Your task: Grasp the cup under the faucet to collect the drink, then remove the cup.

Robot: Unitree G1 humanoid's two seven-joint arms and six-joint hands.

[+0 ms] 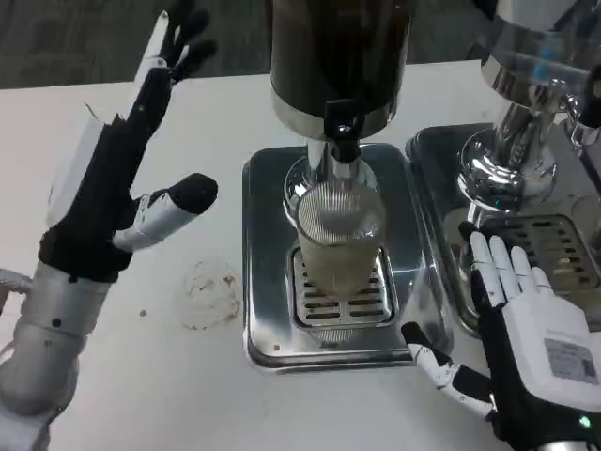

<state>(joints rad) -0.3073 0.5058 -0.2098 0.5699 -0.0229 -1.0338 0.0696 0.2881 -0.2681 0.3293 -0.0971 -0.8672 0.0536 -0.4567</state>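
**Cup waits under the faucet, both hands free**

Head view, looking down at a white table [235,376]. In the middle stands a dark drink dispenser [338,56] with a black faucet [343,127] pointing down. Directly beneath it, a clear ribbed cup [338,235] stands upright on the slotted grate of a silver drip tray [268,272], placed so the drink falls straight into it. Its lower part looks pale and cloudy, which suggests some drink is already inside, though the level is hard to tell.

On the picture's left, the left hand [117,183] is raised well apart from the cup, fingers stretched wide and thumb pointing toward the tray; it holds nothing. On the right, the right hand [531,319] lies near the tray's right edge, back up, fingers spread and extended, thumb angled toward the cup. It also holds nothing and does not touch the cup, but appears poised to close in from the side.

A second, shiny dispenser [526,103] stands at far right on its own tray. A faint dried ring stain [211,291] marks the table left of the drip tray.
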